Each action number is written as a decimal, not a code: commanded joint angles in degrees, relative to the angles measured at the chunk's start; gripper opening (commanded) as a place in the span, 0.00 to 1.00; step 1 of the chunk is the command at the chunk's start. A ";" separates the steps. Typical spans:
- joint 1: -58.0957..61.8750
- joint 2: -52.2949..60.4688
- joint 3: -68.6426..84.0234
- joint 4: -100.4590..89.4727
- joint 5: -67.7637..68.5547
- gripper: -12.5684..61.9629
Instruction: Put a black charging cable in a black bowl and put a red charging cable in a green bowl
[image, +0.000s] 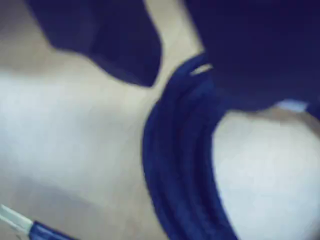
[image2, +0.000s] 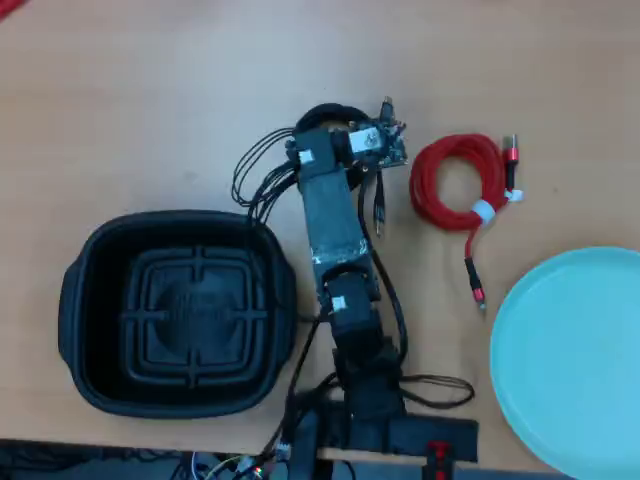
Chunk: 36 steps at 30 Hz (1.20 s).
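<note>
I see a light wooden surface (image2: 150, 90) carrying a deep black plastic tub (image2: 80, 300) at left, a coiled red cable (image2: 455, 185) and a pale mint-green round dish (image2: 570, 360) at right, well apart

Much of this moment is blurred, covered or cropped.

In my wrist view all is soft: my fingers (image: 125, 45) are dark shapes cut by the top edge, and the black charging cable (image: 180, 165) runs off the bottom, its plug at the lower left a smear. From overhead my own arm (image2: 335, 215) partly hides that coil and my gripper, so my jaws' stance cannot be told. The green bowl (image2: 570, 360) is cropped at the right and bottom edges.
</note>
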 joint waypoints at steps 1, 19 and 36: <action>-0.70 0.44 -4.83 1.32 0.97 0.31; -2.29 -6.86 -4.92 1.93 3.43 0.61; -2.72 -10.81 -5.89 1.41 9.40 0.59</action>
